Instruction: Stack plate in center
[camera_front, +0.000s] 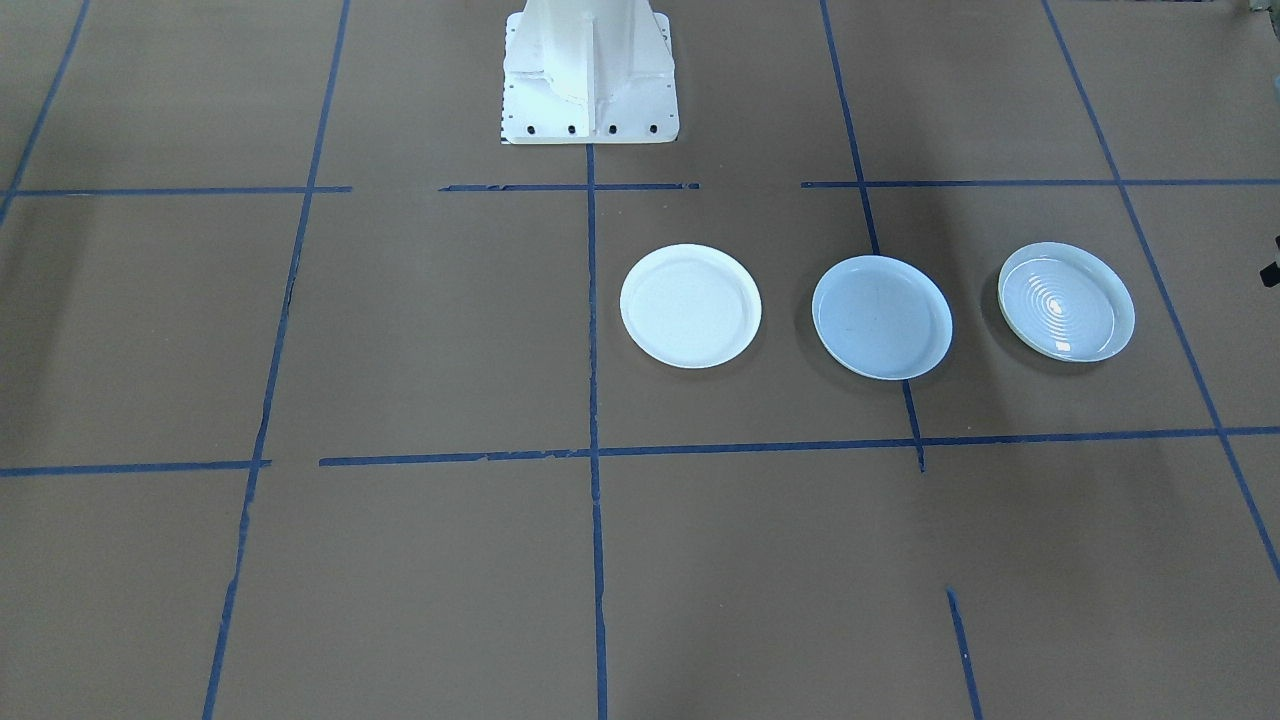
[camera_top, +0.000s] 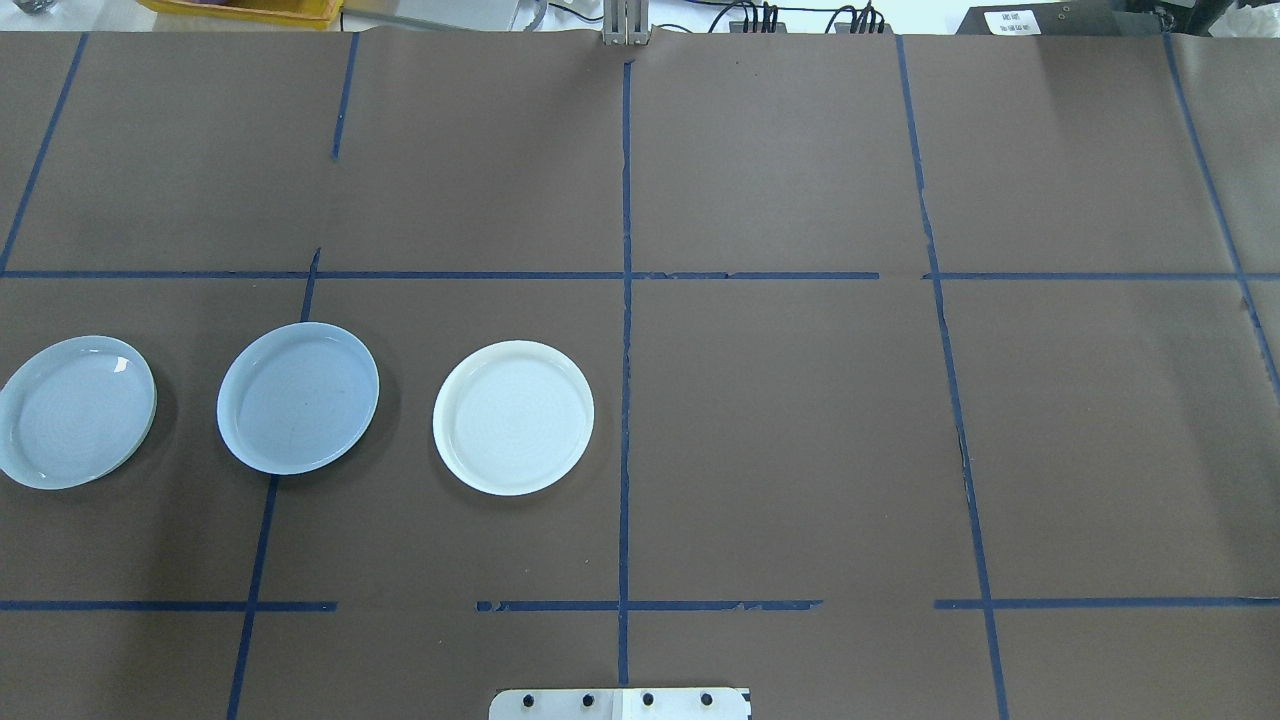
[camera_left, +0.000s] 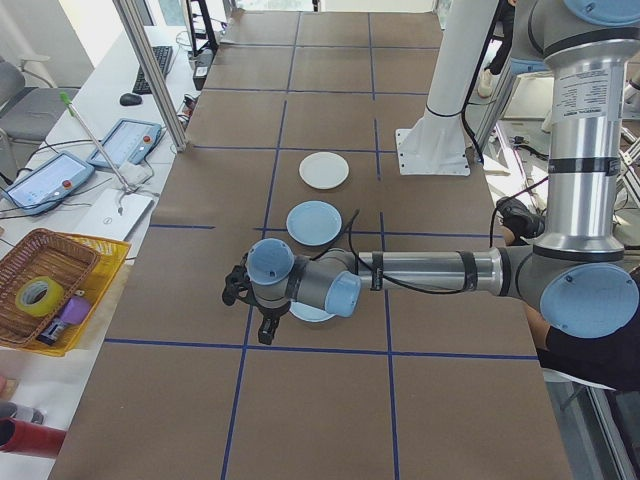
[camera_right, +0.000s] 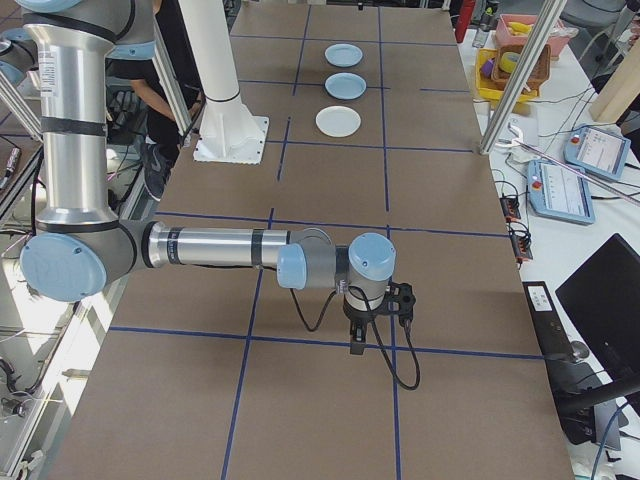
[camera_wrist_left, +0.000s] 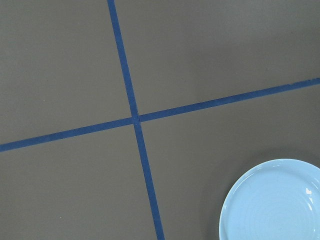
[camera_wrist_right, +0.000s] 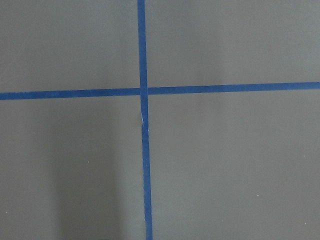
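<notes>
Three plates lie in a row on the brown table. The center one (camera_front: 882, 317) (camera_top: 298, 397) (camera_left: 314, 222) (camera_right: 346, 87) is pale blue-grey and smooth inside. A bright white plate (camera_front: 690, 306) (camera_top: 513, 417) is on the side toward the robot's base, and a ringed plate (camera_front: 1066, 301) (camera_top: 77, 411) (camera_wrist_left: 272, 200) lies at the outer end. My left gripper (camera_left: 267, 333) hangs over the table just beyond the ringed plate, pointing down. My right gripper (camera_right: 355, 343) hangs far away over the table's other half. Both are open.
Blue tape lines (camera_top: 625, 300) grid the brown table. The white robot pedestal (camera_front: 588, 75) stands mid-table at the robot's edge. A yellow tray with a wicker basket (camera_left: 50, 290) and teach pendants (camera_left: 125, 142) sit beyond the far edge. A person (camera_right: 160, 110) is behind the robot.
</notes>
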